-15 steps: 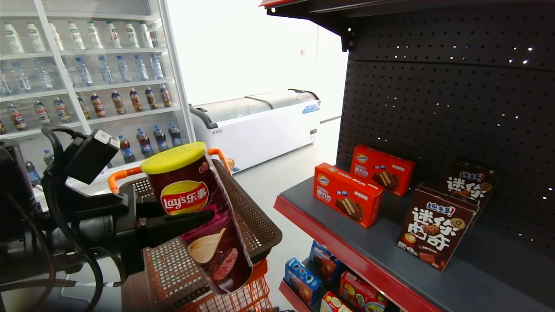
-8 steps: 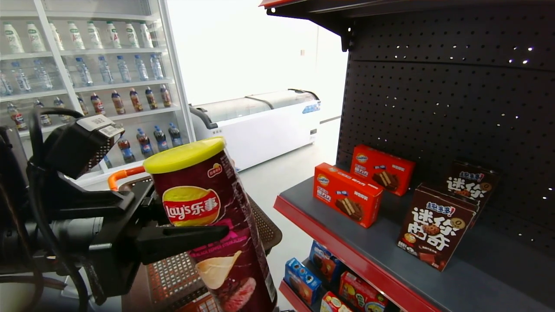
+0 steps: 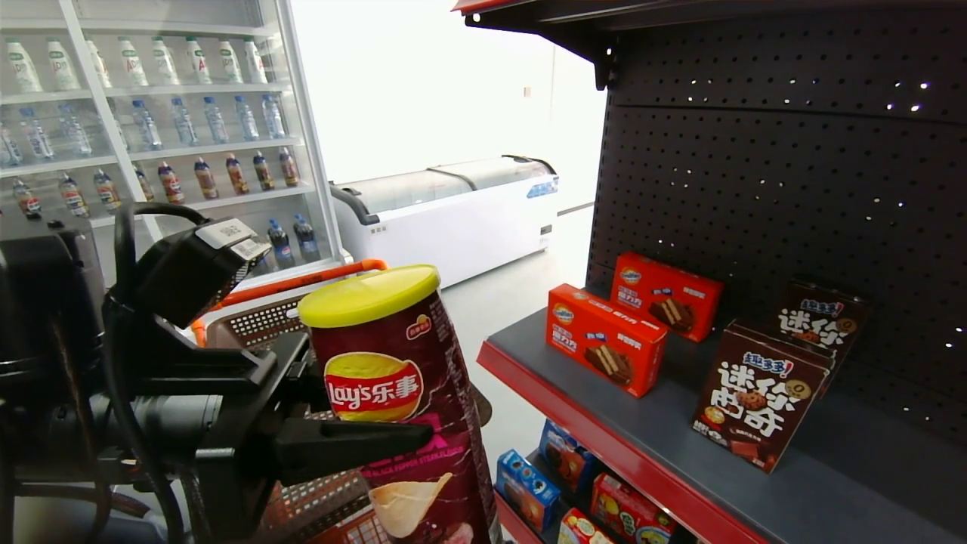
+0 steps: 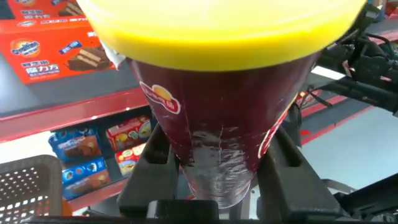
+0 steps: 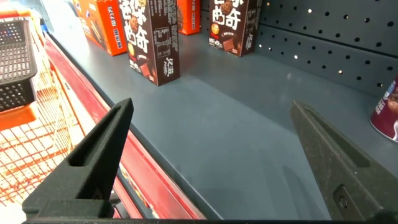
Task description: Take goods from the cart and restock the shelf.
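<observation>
A maroon chips can point(image 3: 393, 393) with a yellow lid hangs upright in the air, with my left gripper point(image 3: 412, 412) shut on its middle. It is above the cart point(image 3: 264, 321), left of the dark shelf point(image 3: 680, 446). From the left wrist the can point(image 4: 224, 93) looms close, clamped by the left gripper point(image 4: 217, 168) on both sides. My right gripper point(image 5: 211, 112) stands open over a bare stretch of the shelf board point(image 5: 249, 149), with nothing between its fingers.
Two red boxes point(image 3: 606, 338) and two brown cookie boxes point(image 3: 759, 393) stand on the shelf. Another maroon can point(image 5: 388, 109) stands farther along the board. Small packs point(image 3: 574, 483) fill the lower shelf. A drinks fridge point(image 3: 151, 136) and a chest freezer point(image 3: 453, 211) stand behind.
My left gripper has carried the chips can to the right, toward the shelf, and the can now stands more upright.
</observation>
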`<state>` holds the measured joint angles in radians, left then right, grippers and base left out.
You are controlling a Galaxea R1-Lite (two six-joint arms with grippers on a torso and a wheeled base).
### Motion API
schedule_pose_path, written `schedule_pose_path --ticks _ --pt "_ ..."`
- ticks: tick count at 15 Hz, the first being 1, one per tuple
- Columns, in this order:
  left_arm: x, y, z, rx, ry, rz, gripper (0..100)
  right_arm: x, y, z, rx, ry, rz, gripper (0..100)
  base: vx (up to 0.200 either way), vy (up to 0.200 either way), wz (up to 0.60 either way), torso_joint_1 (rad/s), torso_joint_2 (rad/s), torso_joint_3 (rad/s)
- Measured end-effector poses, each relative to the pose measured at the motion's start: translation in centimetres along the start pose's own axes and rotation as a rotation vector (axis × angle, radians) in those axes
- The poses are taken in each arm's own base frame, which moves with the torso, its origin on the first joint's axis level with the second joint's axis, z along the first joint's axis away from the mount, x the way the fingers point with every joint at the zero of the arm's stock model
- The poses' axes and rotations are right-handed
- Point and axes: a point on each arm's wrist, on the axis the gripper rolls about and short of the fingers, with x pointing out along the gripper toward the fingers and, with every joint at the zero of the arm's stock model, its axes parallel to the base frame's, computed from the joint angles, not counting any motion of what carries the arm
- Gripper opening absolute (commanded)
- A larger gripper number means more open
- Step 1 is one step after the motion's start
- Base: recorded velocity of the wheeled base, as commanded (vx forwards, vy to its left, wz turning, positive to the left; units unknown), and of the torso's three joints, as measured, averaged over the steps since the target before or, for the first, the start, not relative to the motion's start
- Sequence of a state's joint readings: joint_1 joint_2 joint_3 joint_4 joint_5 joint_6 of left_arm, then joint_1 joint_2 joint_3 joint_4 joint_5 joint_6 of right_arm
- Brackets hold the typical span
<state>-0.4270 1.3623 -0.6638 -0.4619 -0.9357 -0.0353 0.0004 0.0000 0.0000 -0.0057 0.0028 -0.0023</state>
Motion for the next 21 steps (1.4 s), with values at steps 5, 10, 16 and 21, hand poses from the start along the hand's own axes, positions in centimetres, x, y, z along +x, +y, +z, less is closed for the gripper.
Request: schedule_pose_path --ticks 5,10,16,21 --pt "0.33 -0.02 0.01 0.006 0.002 -0.013 0 0.00 0.00 0.00 0.000 0.000 0.000 100 0.000 0.000 0.00 0.000 0.00 0.000" --pt "0.30 -0.16 0.11 0.012 -0.001 -0.016 0 0.00 0.00 0.01 0.000 -0.001 0.000 100 0.000 0.000 -0.60 0.005 0.00 0.004" --pt "0.30 -0.16 0.12 0.011 -0.001 -0.015 0 0.00 0.00 0.00 0.000 0.000 0.000 100 0.000 0.000 -0.60 0.010 0.00 0.004" --pt "0.33 -0.20 0.13 0.012 -0.001 -0.017 0 0.00 0.00 0.00 0.000 0.000 0.000 100 0.000 0.000 -0.60 0.001 0.00 0.003"
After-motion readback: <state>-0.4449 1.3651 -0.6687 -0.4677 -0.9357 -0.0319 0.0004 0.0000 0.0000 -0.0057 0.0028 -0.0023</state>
